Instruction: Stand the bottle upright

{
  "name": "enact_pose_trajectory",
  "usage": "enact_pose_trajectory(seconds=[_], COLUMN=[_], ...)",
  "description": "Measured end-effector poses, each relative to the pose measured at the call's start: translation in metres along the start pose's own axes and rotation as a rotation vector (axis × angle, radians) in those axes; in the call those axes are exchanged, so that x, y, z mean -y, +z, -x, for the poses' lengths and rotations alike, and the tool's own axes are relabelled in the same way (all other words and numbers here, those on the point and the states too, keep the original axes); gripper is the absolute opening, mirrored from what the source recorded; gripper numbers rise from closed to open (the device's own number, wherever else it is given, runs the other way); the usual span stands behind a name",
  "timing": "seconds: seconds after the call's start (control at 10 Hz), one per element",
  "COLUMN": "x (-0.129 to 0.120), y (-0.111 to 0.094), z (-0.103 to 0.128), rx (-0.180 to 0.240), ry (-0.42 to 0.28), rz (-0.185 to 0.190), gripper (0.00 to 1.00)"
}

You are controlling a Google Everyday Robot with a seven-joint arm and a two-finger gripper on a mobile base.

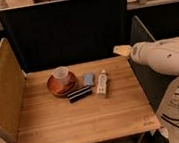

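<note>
White bottle (102, 83) lies flat on the wooden tabletop (65, 120), just beside a blue thing (88, 79). Claw (121, 50) hangs near a far corner, apart from it; released or clenched, I cannot tell.

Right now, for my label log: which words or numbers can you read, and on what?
Bottle: faint label print, too blurred to read.
Black bar: no legible text.
Claw, above the table at its right rear edge: no marking visible.
</note>
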Motion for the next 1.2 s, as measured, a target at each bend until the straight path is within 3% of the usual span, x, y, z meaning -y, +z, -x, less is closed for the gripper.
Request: enact_pose_trajectory(seconds=[0.1, 0.5, 0.8, 1.0, 1.2], x=[-0.001, -0.043, -0.065, -0.065, -0.056], y=[0.001, 0.024, 0.051, 0.076, 0.106], z=[0.001, 0.011, 0.007, -0.002, -0.019], rx=[-0.004, -0.060, -0.137, -0.203, -0.289], ry=[-0.013, -0.213, -0.319, -0.316, -0.248], rz=[-0.004, -0.023, -0.081, -0.134, -0.188], gripper=[0.80, 0.80, 0.80, 0.80, 0.80])
